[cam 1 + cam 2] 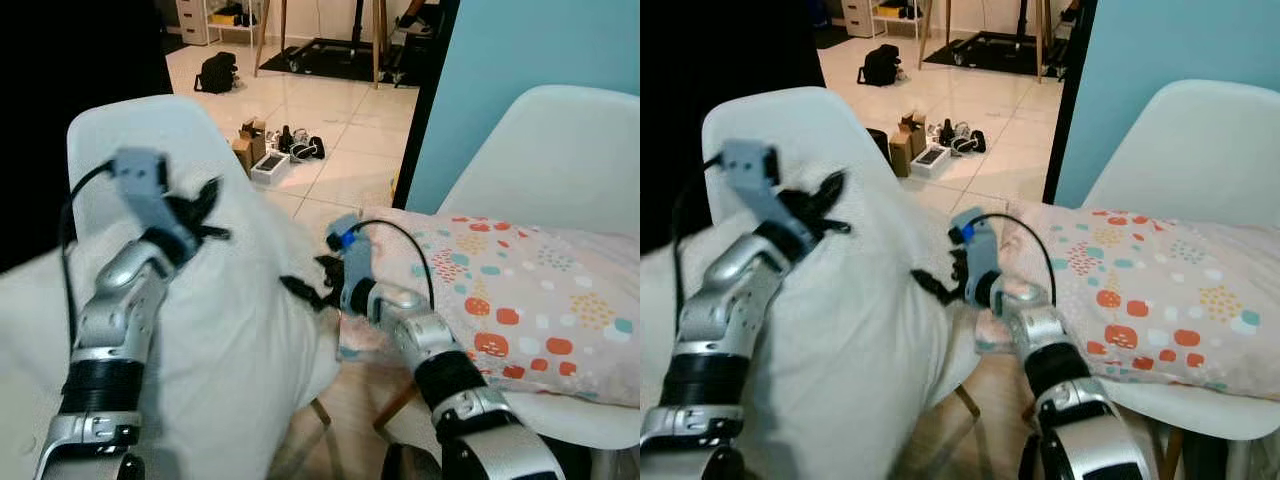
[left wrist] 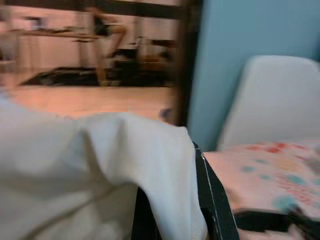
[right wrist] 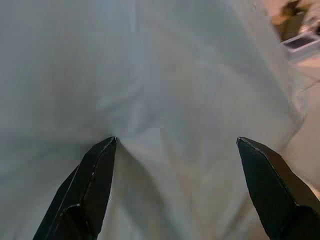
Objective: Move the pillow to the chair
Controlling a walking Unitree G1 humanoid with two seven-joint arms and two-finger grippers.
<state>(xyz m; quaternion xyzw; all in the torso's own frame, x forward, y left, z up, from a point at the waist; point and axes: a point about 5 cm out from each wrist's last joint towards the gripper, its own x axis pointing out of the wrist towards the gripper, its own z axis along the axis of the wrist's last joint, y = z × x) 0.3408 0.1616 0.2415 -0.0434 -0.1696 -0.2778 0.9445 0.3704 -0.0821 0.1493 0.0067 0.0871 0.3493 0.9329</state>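
A big white pillow bulges in front of me, leaning on the white chair at my left. My left gripper sits at the pillow's upper edge, shut on a fold of its fabric, which drapes over one black finger. My right gripper stands open by the pillow's right side, both fingertips just short of the cloth. A second white chair at the right holds a pillow with coloured dots.
A light blue wall rises behind the right chair. On the tiled floor beyond lie small boxes and gadgets and a black bag. Wooden stand legs are farther back.
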